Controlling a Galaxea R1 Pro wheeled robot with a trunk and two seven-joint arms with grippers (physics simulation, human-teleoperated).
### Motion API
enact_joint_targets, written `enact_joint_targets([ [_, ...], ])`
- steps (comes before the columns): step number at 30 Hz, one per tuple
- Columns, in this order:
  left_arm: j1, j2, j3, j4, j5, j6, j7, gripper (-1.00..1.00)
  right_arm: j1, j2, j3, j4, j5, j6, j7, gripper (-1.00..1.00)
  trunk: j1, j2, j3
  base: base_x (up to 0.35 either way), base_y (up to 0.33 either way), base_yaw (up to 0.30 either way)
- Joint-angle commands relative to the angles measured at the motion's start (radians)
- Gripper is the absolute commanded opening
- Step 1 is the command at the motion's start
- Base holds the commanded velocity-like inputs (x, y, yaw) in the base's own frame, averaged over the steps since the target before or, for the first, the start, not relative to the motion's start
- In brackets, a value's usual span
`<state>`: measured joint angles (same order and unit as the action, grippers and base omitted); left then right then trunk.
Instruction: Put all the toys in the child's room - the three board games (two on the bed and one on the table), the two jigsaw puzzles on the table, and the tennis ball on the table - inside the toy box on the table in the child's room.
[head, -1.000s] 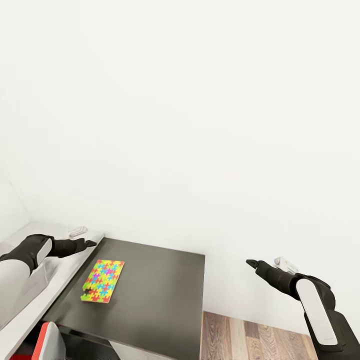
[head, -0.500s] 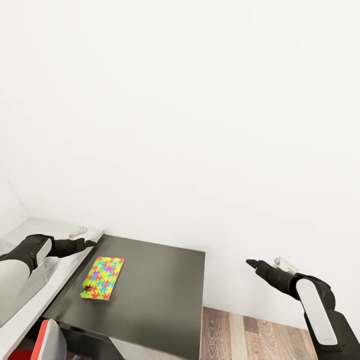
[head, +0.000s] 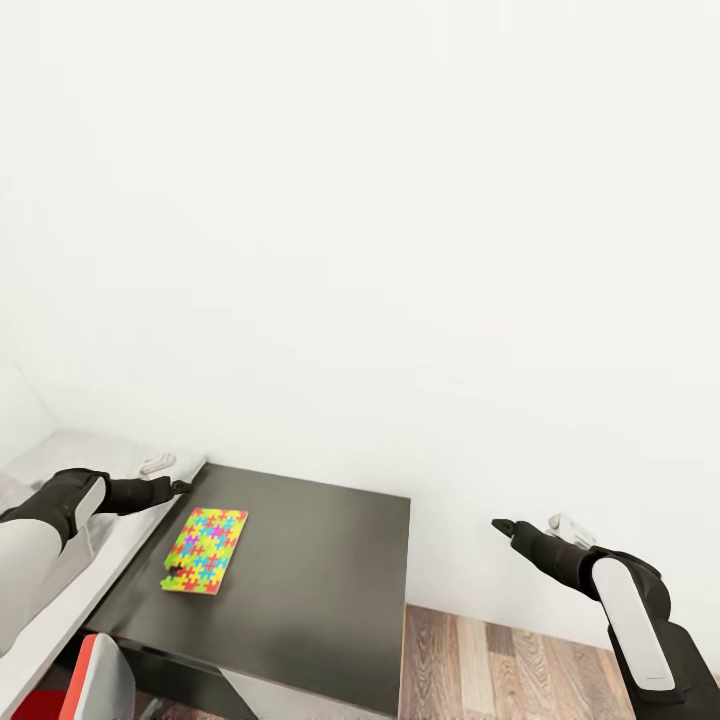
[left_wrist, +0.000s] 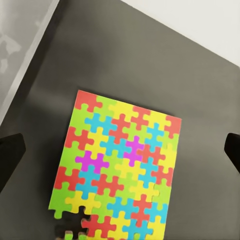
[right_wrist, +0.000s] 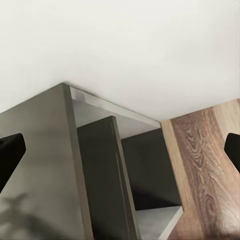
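We see jigsaw puzzle (left_wrist: 117, 167) flat on dark counter (head: 310, 580) below our left tool (left_wrist: 120, 150), fingers apart, gripping nothing

We see the dark-grey corner section of the surface (head: 310, 580) set against the white wall, its right edge above the wood-plank floor (head: 500, 670). One jigsaw puzzle (head: 205, 551) lies flat near its left edge, where the higher white top (head: 70, 590) adjoins.

Jigsaw puzzle (head: 205, 564) flat on the table's lower corner section (head: 310, 590), near its left edge.
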<state>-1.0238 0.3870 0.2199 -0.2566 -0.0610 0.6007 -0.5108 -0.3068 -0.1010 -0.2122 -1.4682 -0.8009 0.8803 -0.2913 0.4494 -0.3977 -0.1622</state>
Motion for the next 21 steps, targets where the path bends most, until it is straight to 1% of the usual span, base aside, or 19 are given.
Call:
enact_joint_targets([
  [1,-0.001,0.000,0.008,-0.001,-0.006,0.007,-0.005,1.00,-0.001,0.000,0.000,-0.001,-0.011,0.003,-0.009,1.00,0.001,-0.002,-0.004,0.000,0.000,0.000],
  [7,-0.001,0.002,0.008,-0.001,-0.006,0.007,-0.005,1.00,-0.001,0.000,-0.001,0.000,-0.011,0.003,-0.009,1.00,0.001,-0.002,-0.014,0.000,0.000,0.000],
  [21,-0.001,-0.002,0.013,-0.010,-0.005,0.009,-0.004,1.00,-0.001,0.000,-0.002,0.000,-0.011,0.003,-0.009,1.00,0.001,-0.002,-0.036,0.000,0.000,0.000],
])
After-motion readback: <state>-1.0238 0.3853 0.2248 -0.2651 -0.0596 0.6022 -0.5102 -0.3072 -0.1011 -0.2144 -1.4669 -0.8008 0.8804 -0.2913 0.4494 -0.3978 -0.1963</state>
